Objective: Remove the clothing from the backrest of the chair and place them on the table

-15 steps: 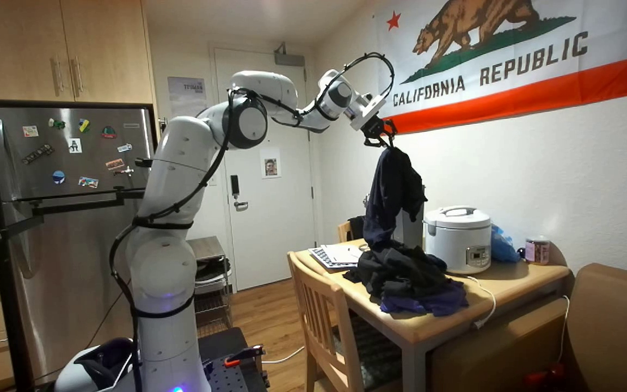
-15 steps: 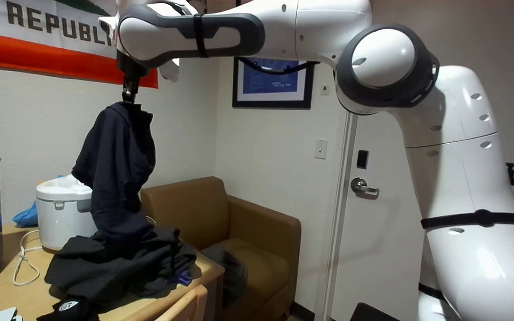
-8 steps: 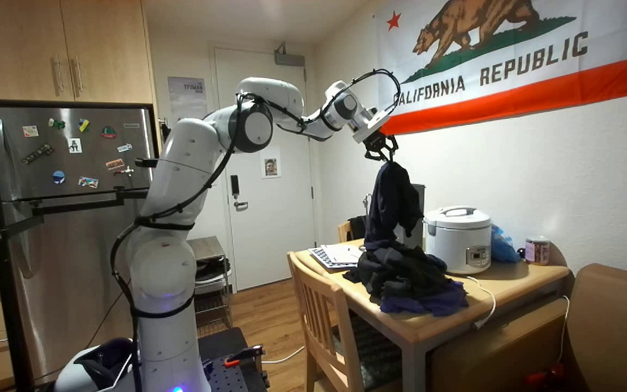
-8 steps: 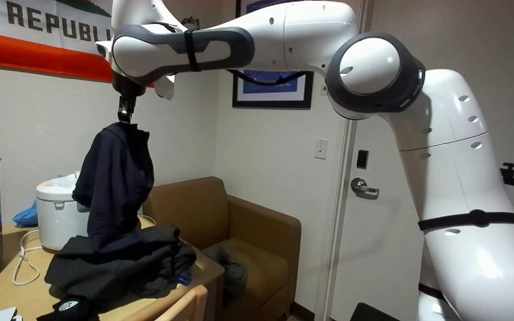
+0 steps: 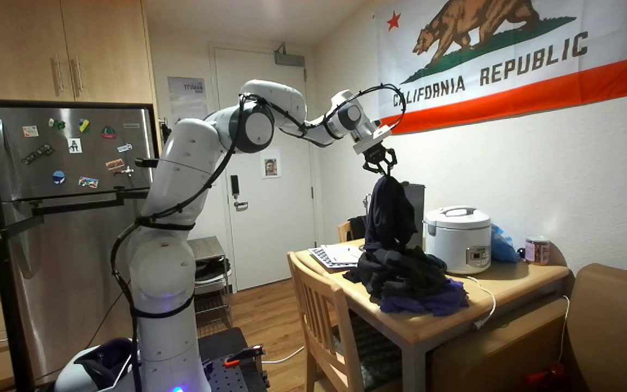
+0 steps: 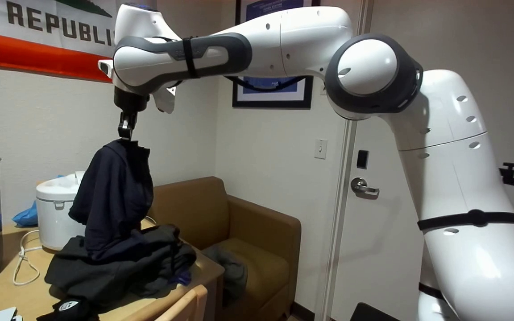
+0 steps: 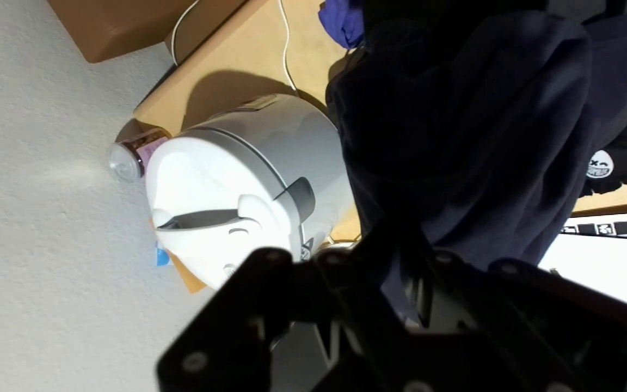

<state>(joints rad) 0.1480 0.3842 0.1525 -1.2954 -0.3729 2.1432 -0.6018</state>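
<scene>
- Navy-blue garment [image 5: 391, 215], in an exterior view: it hangs from the pincer [image 5: 386, 172], whose tips are pinched together on its top, while its lower end rests on the black jacket-like garment [image 5: 400, 272] heaped on the wooden worktop [image 5: 509, 279]. A slatted wooden chair [image 5: 348, 335] stands beside the worktop.
- In an exterior view, the navy-blue garment sags in folds onto the black one; behind them stand a white rice cooker [image 6: 56, 225] and a brown armchair [image 6: 257, 232].
- In the wrist view, the navy-blue garment hangs near the rice cooker, by the dark, blurred pincer.
</scene>
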